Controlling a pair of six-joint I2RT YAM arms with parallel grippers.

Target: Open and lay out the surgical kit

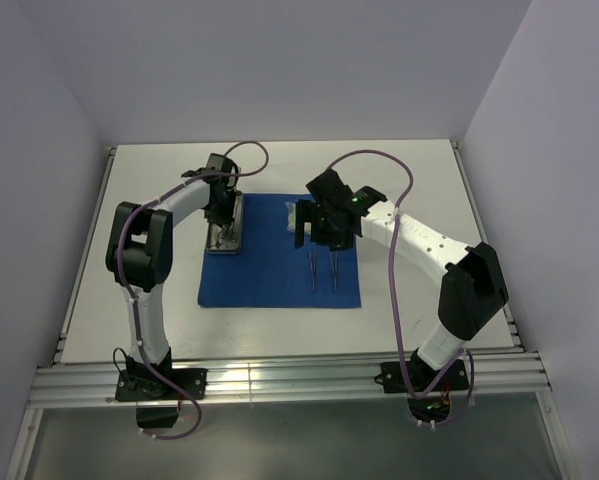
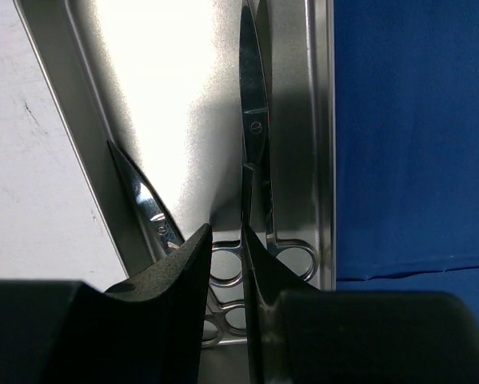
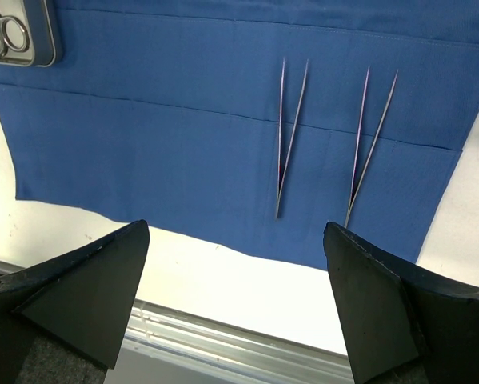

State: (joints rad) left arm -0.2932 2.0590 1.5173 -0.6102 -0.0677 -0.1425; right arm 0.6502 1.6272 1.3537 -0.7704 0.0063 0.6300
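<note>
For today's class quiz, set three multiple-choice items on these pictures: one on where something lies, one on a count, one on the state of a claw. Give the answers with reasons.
1. Where do the scissors lie?
A. in a glass jar
B. in the steel tray
C. hanging from a cable

2. How many tweezers lie on the blue cloth?
A. two
B. one
C. four

3. How is the right claw?
A. shut on a tweezer
B. shut on nothing
C. open wide and empty

Answers:
1 B: the left wrist view shows both pairs inside the tray's walls.
2 A: the right wrist view shows two, side by side and apart.
3 C: in its own view it gapes wide with nothing in it.
</note>
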